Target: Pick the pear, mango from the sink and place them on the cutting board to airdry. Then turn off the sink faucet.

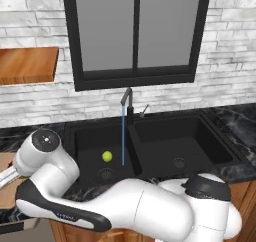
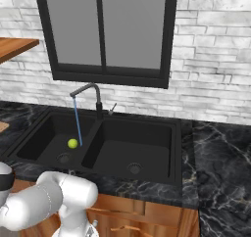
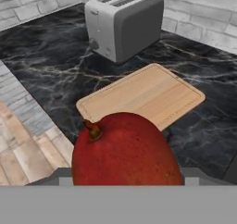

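Note:
The red-orange mango (image 3: 125, 151) hangs close to the hand camera and hides my fingertips; my gripper is shut on it. It hovers over the near edge of the light-wood cutting board (image 3: 148, 91), which lies on the dark marble counter. The yellow-green pear (image 1: 107, 156) (image 2: 72, 143) rests in the left basin of the black sink (image 1: 212, 141) (image 2: 164, 133), near the drain. The dark sink faucet (image 1: 129, 103) (image 2: 95, 96) pours a thin blue stream of water (image 1: 123, 136) (image 2: 77, 121) beside the pear. Its small silver lever (image 1: 145, 109) (image 2: 112, 107) stands to the right of its base.
A silver toaster (image 3: 125, 21) stands on the counter just beyond the board. The counter's edge and the tiled floor (image 3: 23, 144) show to the left of the mango. Wooden wall shelves (image 1: 27, 63) hang left of the window above the sink.

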